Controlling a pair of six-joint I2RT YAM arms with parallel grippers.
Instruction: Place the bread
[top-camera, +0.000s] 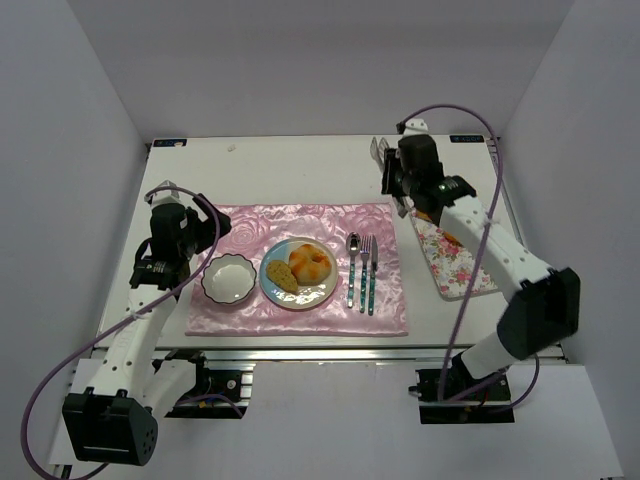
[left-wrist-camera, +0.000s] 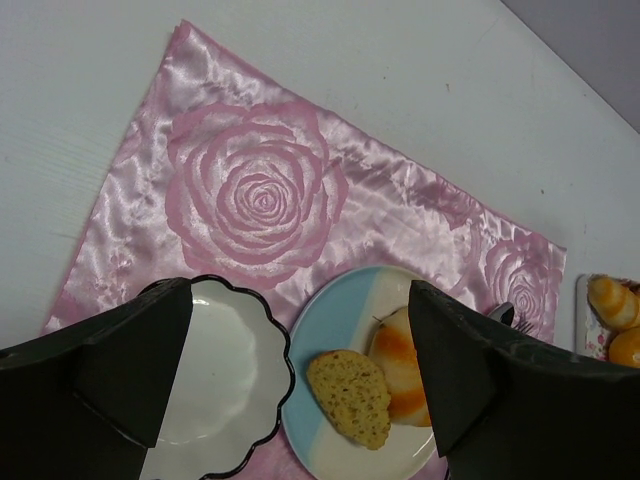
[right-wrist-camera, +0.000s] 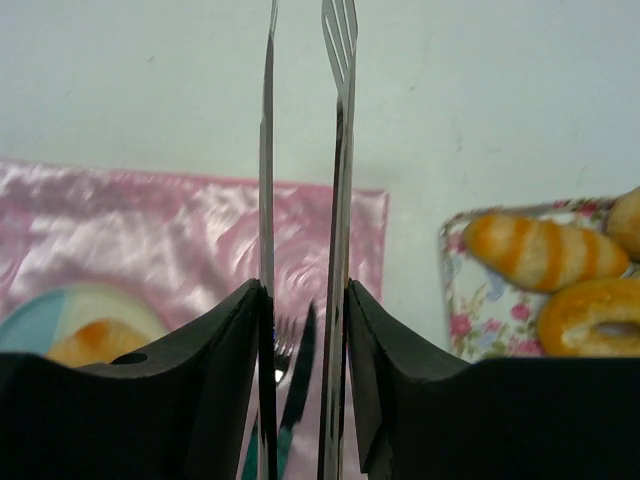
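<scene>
Since the bread lies on the floral tray, at about 4 o'clock from the tongs, the right gripper is the nearer one. It is clamped on those tongs, whose blades are narrow and empty. The left gripper hangs wide open and empty over the placemat's back left corner. The striped roll runs roughly 10 to 4 o'clock.

A white table stands boxed in by plain pale walls at nine, twelve and three o'clock, evenly lit.
</scene>
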